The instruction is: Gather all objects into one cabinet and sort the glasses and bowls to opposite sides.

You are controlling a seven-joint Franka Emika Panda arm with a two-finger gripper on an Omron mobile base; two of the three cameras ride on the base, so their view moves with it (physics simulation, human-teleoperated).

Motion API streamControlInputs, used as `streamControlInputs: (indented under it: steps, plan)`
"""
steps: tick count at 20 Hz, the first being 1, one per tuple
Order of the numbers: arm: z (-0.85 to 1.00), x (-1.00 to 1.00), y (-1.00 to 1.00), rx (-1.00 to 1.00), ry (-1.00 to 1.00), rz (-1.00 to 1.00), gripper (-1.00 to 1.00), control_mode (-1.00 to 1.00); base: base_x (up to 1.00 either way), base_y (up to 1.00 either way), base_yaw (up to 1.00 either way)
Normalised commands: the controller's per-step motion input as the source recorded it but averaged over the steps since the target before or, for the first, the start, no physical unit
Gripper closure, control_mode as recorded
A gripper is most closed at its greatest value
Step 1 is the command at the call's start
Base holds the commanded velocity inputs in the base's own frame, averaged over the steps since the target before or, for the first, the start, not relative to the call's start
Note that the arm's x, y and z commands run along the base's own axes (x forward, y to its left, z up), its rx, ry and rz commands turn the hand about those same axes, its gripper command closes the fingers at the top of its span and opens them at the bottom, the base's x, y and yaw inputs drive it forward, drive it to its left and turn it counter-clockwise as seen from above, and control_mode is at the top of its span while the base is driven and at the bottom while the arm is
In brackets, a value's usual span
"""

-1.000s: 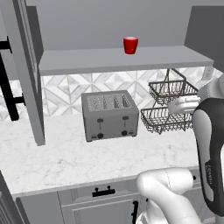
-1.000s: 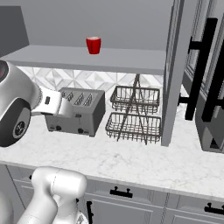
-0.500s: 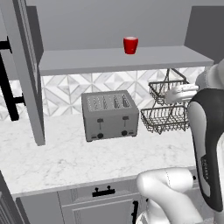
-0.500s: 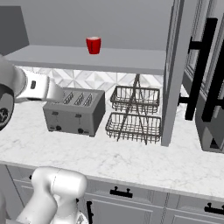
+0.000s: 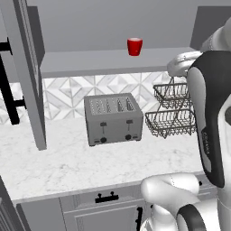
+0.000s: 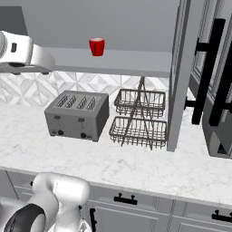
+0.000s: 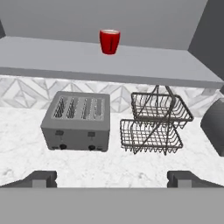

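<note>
One small red glass (image 5: 134, 46) (image 6: 96, 46) (image 7: 109, 41) stands upright near the back of the grey shelf (image 5: 90, 62) (image 6: 136, 62) (image 7: 61, 59) in the upper cabinet, whose doors (image 5: 28, 72) (image 6: 180, 72) are swung open. My gripper (image 7: 113, 178) is open and holds nothing. It hangs back from the counter at about shelf height, facing the cabinet, well short of the glass. The bowls are out of view.
On the marble counter (image 5: 58, 162) (image 6: 136, 167) under the shelf sit a grey four-slot toaster (image 5: 113, 118) (image 6: 77, 115) (image 7: 78, 120) and a two-tier wire basket (image 5: 171, 108) (image 6: 138, 118) (image 7: 153, 122). A grey appliance (image 6: 219, 138) (image 7: 214, 127) stands at the far right. Lower cabinets (image 5: 103, 210) run below.
My arm has lifted the hand from in front of the toaster and basket up to shelf height. The red glass has not moved. The jaws have stayed open.
</note>
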Motion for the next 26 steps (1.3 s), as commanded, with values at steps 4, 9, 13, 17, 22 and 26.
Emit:
streamControlInputs:
  steps: [4,9,13,17,22,26]
  plan:
    - [-0.07,0.0,-0.04,0.01,0.0,0.0,-1.0,-1.0,0.0,0.0,0.0]
    - [-0.42,0.26,-0.26,0.24,-0.09,-0.01,-1.0,-1.0,0.0,0.0,0.0]
    - [-0.24,0.47,-0.1,0.29,-0.22,-0.03,-1.0,-1.0,0.0,0.0,0.0]
    - [0.0,0.47,0.0,0.15,-0.27,-0.06,-1.0,-1.0,0.0,0.0,0.0]
    - [0.01,0.39,0.0,-0.03,-0.1,-0.23,-1.0,-1.0,0.0,0.0,0.0]
    - [0.28,0.48,0.0,-0.02,0.0,-0.16,-1.0,-1.0,0.0,0.0,0.0]
